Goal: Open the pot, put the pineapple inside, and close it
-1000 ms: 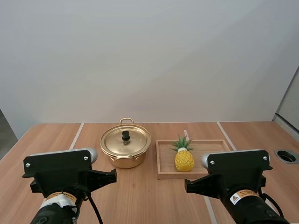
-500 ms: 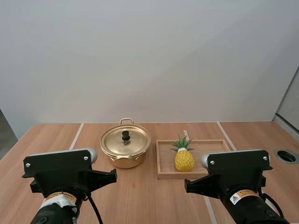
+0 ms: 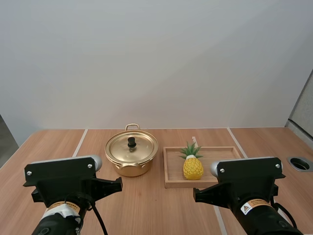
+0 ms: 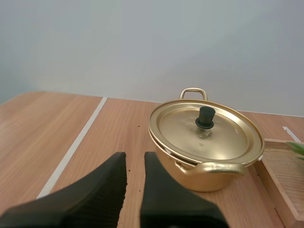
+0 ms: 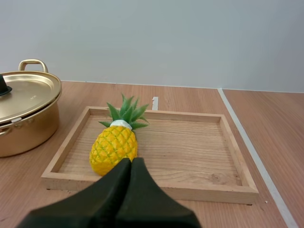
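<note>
High view showed you the round golden metal pot (image 3: 131, 164) on the wooden bench (image 3: 156, 210). Its golden lid with the black knob (image 3: 131, 147) was seated on it, so opening had not begun. Just beside the pot, the yellow pineapple with green leaves (image 3: 192, 165) sat in the shallow wooden tray (image 3: 168, 182), handy for your right claw (image 5: 130, 166), whose fingers were pressed together. Your left claw (image 4: 135, 166) faced the pot, its fingers seemingly a little apart, suited to taking the lid.
</note>
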Available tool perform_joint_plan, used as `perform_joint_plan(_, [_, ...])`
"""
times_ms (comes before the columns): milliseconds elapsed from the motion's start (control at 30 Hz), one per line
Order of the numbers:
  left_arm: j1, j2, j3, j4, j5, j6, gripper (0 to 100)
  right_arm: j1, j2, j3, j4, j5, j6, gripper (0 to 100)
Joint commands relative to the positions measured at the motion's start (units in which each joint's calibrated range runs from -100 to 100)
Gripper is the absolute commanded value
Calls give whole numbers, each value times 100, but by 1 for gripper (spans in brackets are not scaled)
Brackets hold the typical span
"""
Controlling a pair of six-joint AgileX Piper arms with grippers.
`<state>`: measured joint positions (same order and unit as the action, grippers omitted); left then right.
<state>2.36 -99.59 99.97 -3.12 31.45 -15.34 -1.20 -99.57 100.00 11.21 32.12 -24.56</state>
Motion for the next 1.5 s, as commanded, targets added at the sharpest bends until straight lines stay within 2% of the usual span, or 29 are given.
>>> perform_joint_plan(0, [8,-41,3,8,-13,-55,25,-17,-43,0,-50,-41,-1,0])
perform_joint_plan(467, [8,-41,3,11,-42,-55,25,-17,-43,0,-40,-197,-1,0])
perform_joint_plan(567, [8,-41,3,-152,-973,-55,25,-17,-43,0,-40,-1246,-1,0])
perform_joint_plan(833, [8,-41,3,-24,-5887,-55,25,2,-43,0,180,-5943,-1,0])
perform_joint_plan(1000, [8,-41,-92,403,-6924,-91,25,8,-43,0,-119,-7818,-1,0])
perform_joint_plan(1200, [8,-41,-881,500,-7123,-91,25,8,-43,-664,-207,-8248,5,0])
perform_joint_plan(1300, [8,-41,-1285,885,-6871,-67,25,8,-43,-1120,-606,-8256,-29,0])
perform_joint_plan(1367, [8,-41,-1682,1265,-6260,-81,25,8,-43,-1481,-930,-7803,-18,0])
perform_joint_plan(1467, [8,-41,-2169,1278,-5665,-301,25,8,-43,-2106,-1024,-6588,245,0])
